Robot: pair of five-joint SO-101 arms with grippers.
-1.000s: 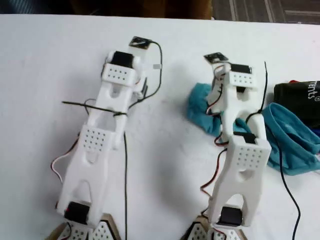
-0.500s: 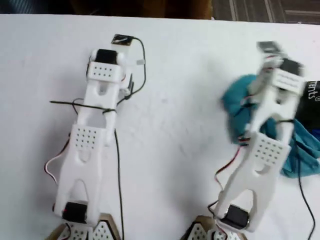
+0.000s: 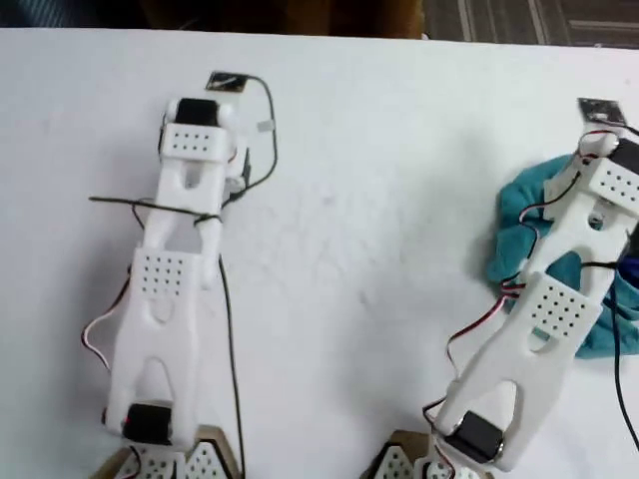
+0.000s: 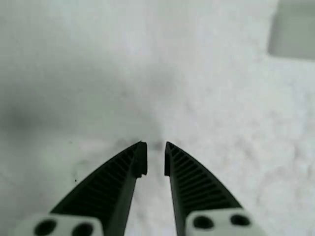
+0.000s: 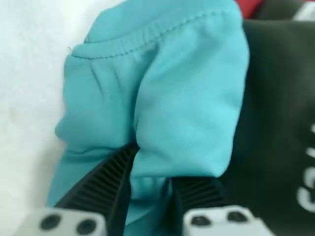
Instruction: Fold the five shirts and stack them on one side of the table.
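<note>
The right gripper [image 5: 151, 169] is pinched tight on a bunched-up soft teal shirt [image 5: 187, 98] that touches a dark cloth shirt [image 5: 278, 113], likely to stack it there, while the left gripper [image 4: 155, 158], tips a little apart and holding nothing, waits far from that dark shirt.

We look down on a white, faintly mottled worktop [image 3: 339, 249]. Past its far edge we see a brown shape [image 3: 280, 15] and grey striped flooring [image 3: 529, 20]. A pale rectangular patch [image 4: 293, 27] is unclear to us.
</note>
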